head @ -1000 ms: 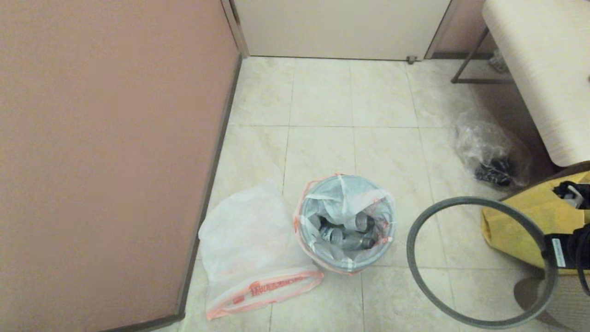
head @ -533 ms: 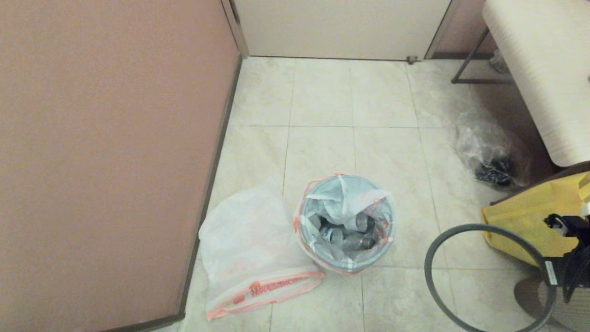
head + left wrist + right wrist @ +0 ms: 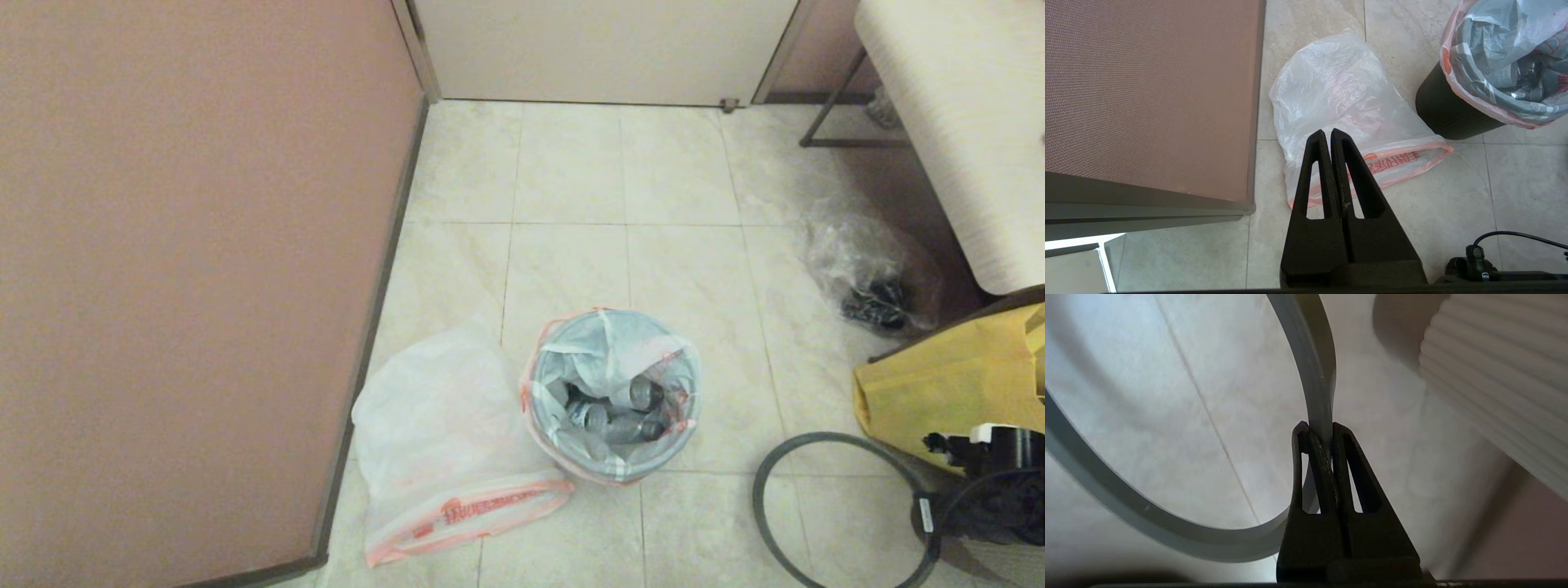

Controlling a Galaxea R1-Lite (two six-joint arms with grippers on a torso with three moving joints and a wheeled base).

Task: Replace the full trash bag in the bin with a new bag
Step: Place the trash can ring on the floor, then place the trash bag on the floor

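Observation:
The dark bin (image 3: 614, 465) (image 3: 1447, 116) stands mid-floor, lined with the full trash bag (image 3: 612, 392) (image 3: 1498, 61), its orange-pink band folded over the edge and clear plastic bottles inside. Flat on the tiles to its left lies the new bag (image 3: 445, 433) (image 3: 1347, 102), red lettering on its mouth band. The grey rim ring (image 3: 771, 478) (image 3: 1310, 363) is off the bin, low at the lower right, with my right gripper (image 3: 931, 518) (image 3: 1319, 430) shut on it. My left gripper (image 3: 1327, 134) hangs shut and empty above the new bag.
A pink-brown partition wall (image 3: 188, 269) runs along the left. A clear crinkly bag with dark things (image 3: 869, 273), a yellow fabric bag (image 3: 939, 392) and a cream upholstered seat (image 3: 963, 122) crowd the right side. A pale door (image 3: 604, 49) closes the back.
My right gripper has carried the grey ring down and toward the lower right, nearer the floor beside the yellow bag. The bin, both bags and the left gripper have not moved.

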